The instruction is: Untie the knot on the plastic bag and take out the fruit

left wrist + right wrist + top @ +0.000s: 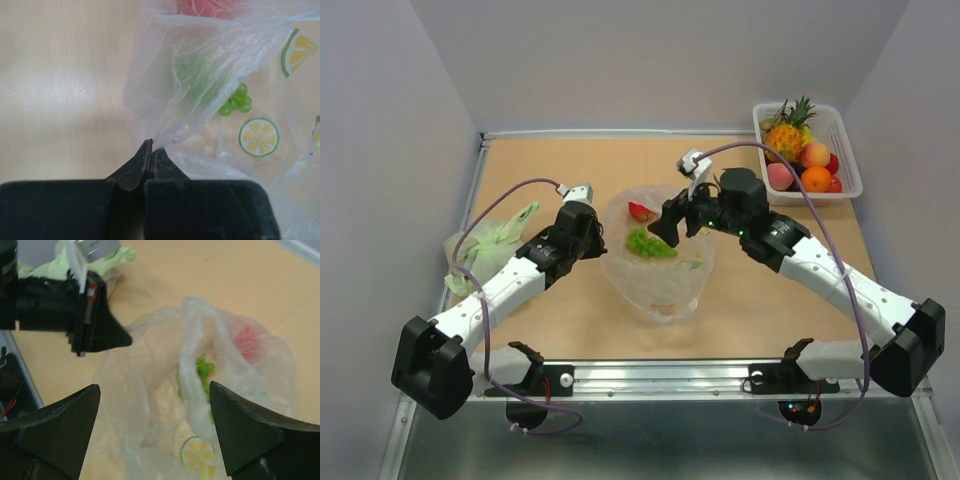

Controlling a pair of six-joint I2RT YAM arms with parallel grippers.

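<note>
The bag (660, 290) sits at the middle of the tabletop (570, 310), its top open. The left claw (151, 150) is pressed together on a fold of film at the bag's left rim. The right claw (154, 389) hangs spread wide over the opening, holding nothing. Inside lie a red fruit (641, 211) and green grapes (648, 243). A basket (845, 150) in the far right corner holds a pineapple (784, 137), peaches (814, 155) and an orange (816, 179). A green bag (495, 240) lies by the left edge.
</note>
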